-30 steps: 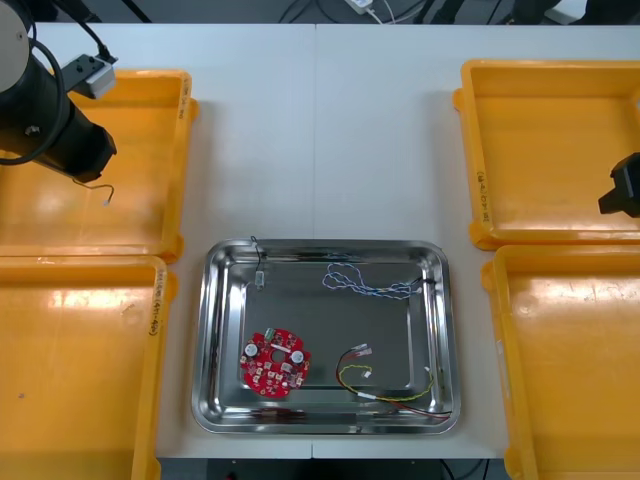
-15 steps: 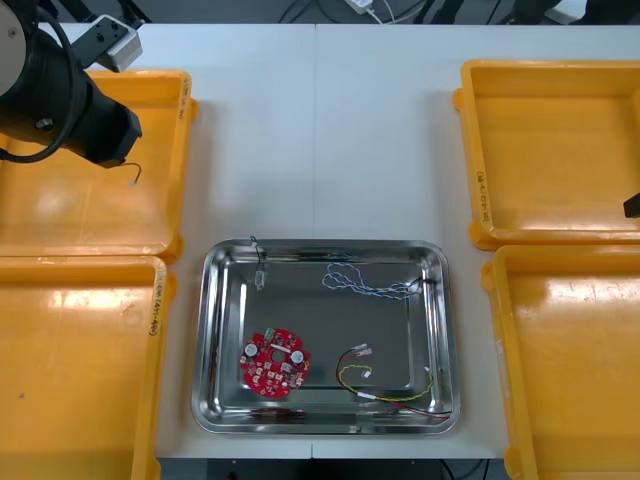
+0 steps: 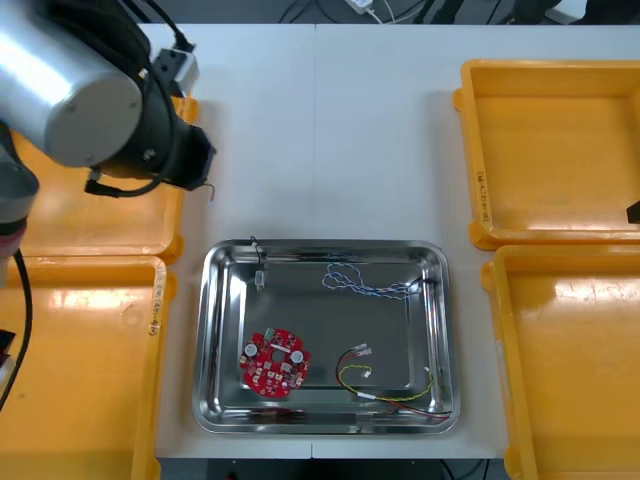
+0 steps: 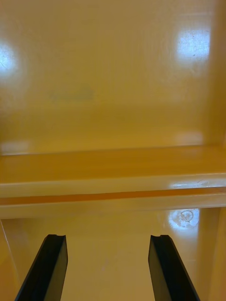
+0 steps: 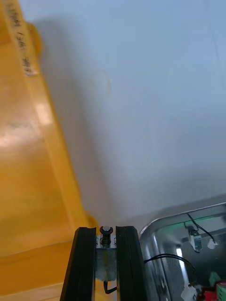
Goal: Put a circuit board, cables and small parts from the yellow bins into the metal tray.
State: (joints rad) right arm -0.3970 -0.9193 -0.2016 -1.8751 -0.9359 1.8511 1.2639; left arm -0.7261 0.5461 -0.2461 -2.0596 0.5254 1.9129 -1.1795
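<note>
My left gripper (image 5: 106, 230) is shut on a small metal part (image 5: 106, 256) with a thin black cable (image 5: 109, 287) trailing from it. It hangs over the table just past the right rim of the far left yellow bin (image 3: 60, 215), short of the metal tray's (image 3: 325, 248) far left corner. The cable end (image 3: 209, 188) dangles under the left arm (image 3: 150, 140). In the tray lie a red circuit board (image 3: 273, 363), a blue and white cable (image 3: 365, 283), a red and yellow cable (image 3: 390, 385) and a black cable with a small part (image 3: 260, 272). My right gripper (image 4: 107, 237) stands open over the right yellow bins' rims (image 4: 113, 188).
Two yellow bins (image 3: 555, 150) stand at the right of the table and the near left bin (image 3: 75, 370) sits below the far left one. White table (image 3: 320, 140) stretches beyond the tray. The right arm (image 3: 633, 212) peeks in at the right edge.
The left arm has swung right, from over the far left bin to just past its right rim, carrying the part with its cable. The right arm has drawn back to the right edge.
</note>
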